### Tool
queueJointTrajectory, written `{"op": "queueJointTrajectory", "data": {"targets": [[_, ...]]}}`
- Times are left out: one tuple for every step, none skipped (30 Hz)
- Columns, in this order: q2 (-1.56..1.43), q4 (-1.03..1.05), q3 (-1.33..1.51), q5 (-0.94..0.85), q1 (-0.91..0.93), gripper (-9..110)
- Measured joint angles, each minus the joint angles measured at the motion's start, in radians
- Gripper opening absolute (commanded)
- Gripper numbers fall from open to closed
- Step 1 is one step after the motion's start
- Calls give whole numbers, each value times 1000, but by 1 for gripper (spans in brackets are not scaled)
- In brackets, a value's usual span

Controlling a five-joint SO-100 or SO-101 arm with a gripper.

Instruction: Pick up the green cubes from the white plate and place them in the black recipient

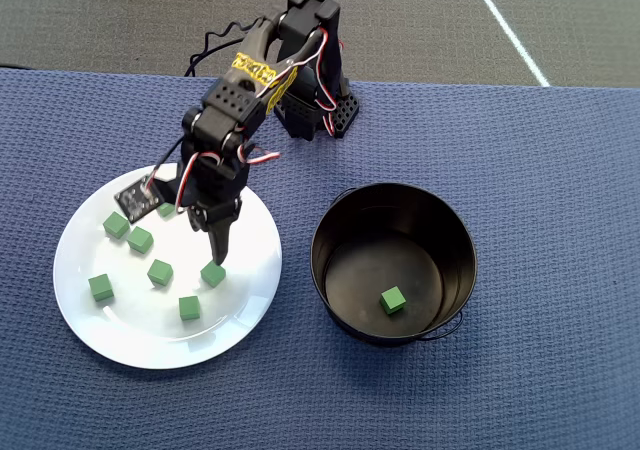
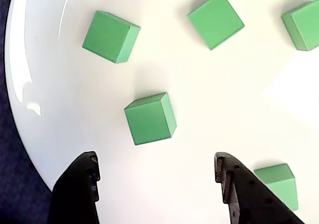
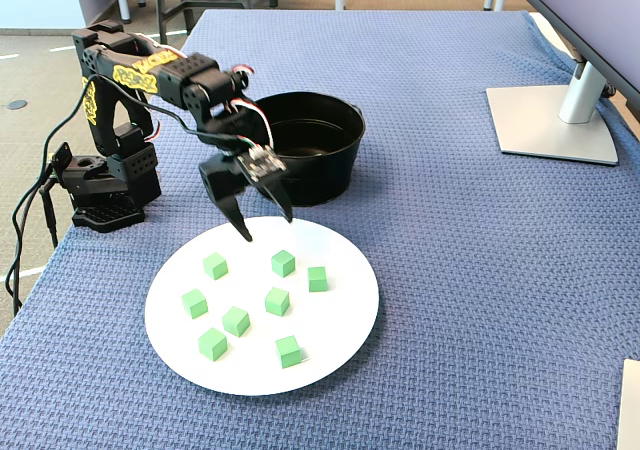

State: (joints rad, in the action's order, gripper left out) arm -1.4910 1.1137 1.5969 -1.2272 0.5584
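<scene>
Several green cubes lie scattered on the white plate (image 1: 140, 335) (image 3: 335, 320). My gripper (image 3: 268, 226) hangs open over the plate's side nearest the arm and the pot, fingers pointing down. In the wrist view the gripper (image 2: 155, 159) holds nothing, and one green cube (image 2: 149, 118) lies just ahead of the gap between its fingers. More cubes (image 2: 110, 36) (image 2: 215, 20) lie beyond it, and one (image 2: 279, 183) sits beside the right finger. From overhead the gripper (image 1: 215, 248) stands just above a cube (image 1: 212, 273). The black recipient (image 1: 325, 220) (image 3: 330, 165) stands beside the plate with one green cube (image 1: 393, 299) on its bottom.
A blue textured cloth (image 1: 540, 170) covers the table. The arm's base (image 3: 105, 185) and its cables sit at the table's left edge in the fixed view. A monitor stand (image 3: 550, 120) stands at the far right there. A white object (image 3: 630, 410) shows at the bottom right corner.
</scene>
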Motion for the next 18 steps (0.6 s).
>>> {"op": "queueJointTrajectory", "data": {"targets": [[21,-3,-2,-12,0,24],[44,-3,-6,-25,0,23],[69,-3,-14,-37,0,23],[94,-5,-18,-49,0,23],[115,-11,-23,-60,0,22],[137,-15,-28,-69,0,22],[155,-23,-32,-77,0,22],[169,-26,-38,-83,0,23],[173,-26,-44,-92,0,23],[176,-28,-46,-101,0,23],[178,-28,-49,-110,0,23],[184,-28,-52,-118,0,22],[192,-31,-57,-123,-3,21],[199,-35,-63,-123,-5,21],[207,-35,-71,-123,-9,20],[213,-35,-78,-123,-14,20],[216,-35,-83,-123,-18,20],[222,-35,-83,-123,-25,20]]}}
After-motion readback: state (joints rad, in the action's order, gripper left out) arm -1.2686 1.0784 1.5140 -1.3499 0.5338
